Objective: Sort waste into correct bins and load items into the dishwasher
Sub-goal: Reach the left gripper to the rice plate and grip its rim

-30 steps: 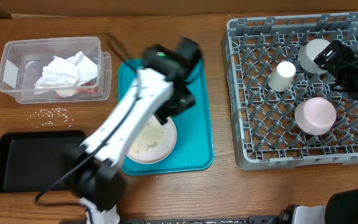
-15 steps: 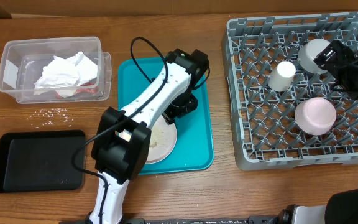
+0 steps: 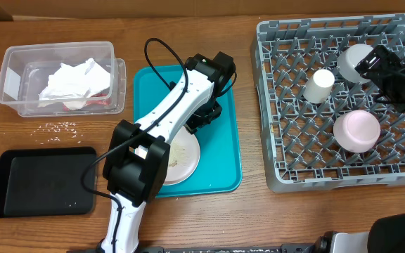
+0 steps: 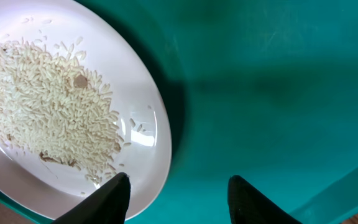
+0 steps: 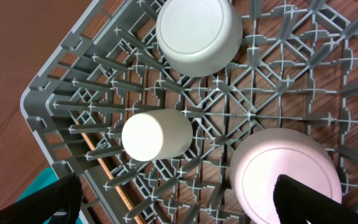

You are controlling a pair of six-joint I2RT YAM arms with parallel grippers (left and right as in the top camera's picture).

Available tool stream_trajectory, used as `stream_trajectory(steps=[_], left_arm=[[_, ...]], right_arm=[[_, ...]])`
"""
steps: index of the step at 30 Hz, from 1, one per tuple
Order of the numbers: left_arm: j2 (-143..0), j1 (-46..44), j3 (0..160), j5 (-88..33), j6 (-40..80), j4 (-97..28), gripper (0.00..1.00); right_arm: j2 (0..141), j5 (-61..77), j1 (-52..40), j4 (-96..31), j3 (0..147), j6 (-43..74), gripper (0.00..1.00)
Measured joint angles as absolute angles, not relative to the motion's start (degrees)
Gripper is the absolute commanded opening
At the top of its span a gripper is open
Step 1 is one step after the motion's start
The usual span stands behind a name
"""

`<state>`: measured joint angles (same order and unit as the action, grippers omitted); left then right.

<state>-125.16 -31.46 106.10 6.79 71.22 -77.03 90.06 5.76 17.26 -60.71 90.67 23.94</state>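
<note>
A white plate (image 4: pixel 73 106) strewn with rice (image 4: pixel 48 99) lies on the teal tray (image 4: pixel 272 93). My left gripper (image 4: pixel 179 199) is open and straddles the plate's rim: one finger (image 4: pixel 112 200) is over the plate, the other over the tray. From overhead the left gripper (image 3: pixel 204 118) hovers just beyond the plate (image 3: pixel 183 159). My right gripper (image 5: pixel 179 205) hangs wide open and empty above the dishwasher rack (image 5: pixel 92 93). In the rack sit a white cup (image 5: pixel 157 135), an upturned grey bowl (image 5: pixel 197 34) and an upturned pinkish bowl (image 5: pixel 272 168).
A clear tub (image 3: pixel 13 77) at the far left holds a crumpled napkin (image 3: pixel 72 81) and a red wrapper (image 3: pixel 98 102). A black tray (image 3: pixel 44 181) lies in front of it. Loose rice crumbs (image 3: pixel 62 128) dot the table between them. The rack (image 3: pixel 287 169) fills the right side.
My left arm has swung right and away across the teal tray, bringing its gripper to the plate's far rim; its jaws have narrowed a little. The right arm has not moved.
</note>
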Motion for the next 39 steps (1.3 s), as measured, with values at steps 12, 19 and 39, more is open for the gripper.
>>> stream_trajectory(steps=[12, 19, 39], left_arm=[[-128.86, -31.46, 106.10, 8.23, 68.58, -77.32, 0.47], [-133.62, -31.46, 106.19, 7.77, 68.42, -78.39, 0.45], [-134.28, -31.51, 106.48, 6.70, 63.72, -84.44, 0.04]], right_arm=[[90.06, 5.74, 17.26, -60.71, 90.67, 23.94, 1.00], [90.06, 5.74, 17.26, -60.66, 90.67, 23.97, 1.00], [90.06, 5.74, 17.26, -60.71, 90.67, 23.94, 1.00]])
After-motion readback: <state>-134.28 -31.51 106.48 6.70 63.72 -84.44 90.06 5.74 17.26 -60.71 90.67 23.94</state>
